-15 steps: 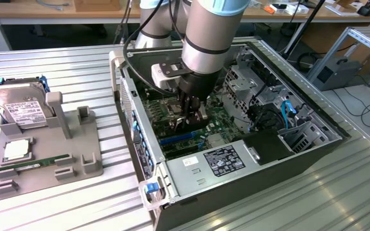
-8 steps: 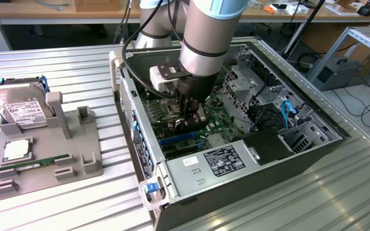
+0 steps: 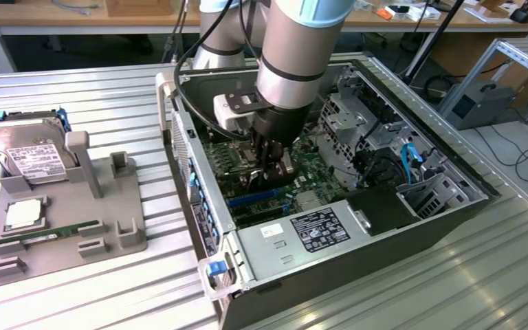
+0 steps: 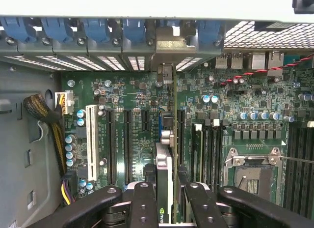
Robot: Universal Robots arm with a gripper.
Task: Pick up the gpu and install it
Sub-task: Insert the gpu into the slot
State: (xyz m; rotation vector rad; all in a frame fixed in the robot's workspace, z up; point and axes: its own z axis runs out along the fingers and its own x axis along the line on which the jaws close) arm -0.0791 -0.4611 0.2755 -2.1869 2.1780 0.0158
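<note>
The gpu [image 4: 164, 161] stands upright and edge-on between my fingers [image 4: 143, 201], a thin card with a silvery edge. It runs over the motherboard's expansion slots toward a metal bracket [image 4: 169, 46] at the case's rear wall. My gripper [image 4: 167, 191] is shut on it. In the exterior view the gripper [image 3: 271, 163] reaches down into the open computer case [image 3: 337, 227], and the dark gpu [image 3: 266, 181] sits low against the green motherboard [image 3: 310, 168]. Whether the card's edge is fully in a slot cannot be told.
Blue slot latches [image 4: 93, 29] line the rear wall. A CPU socket [image 4: 252, 174] and a cable bundle [image 4: 46, 115] flank the slots. On the exterior view's left, a grey stand [image 3: 108, 227] holds a hard drive [image 3: 35, 155], a RAM stick [image 3: 49, 236] and a chip [image 3: 24, 213].
</note>
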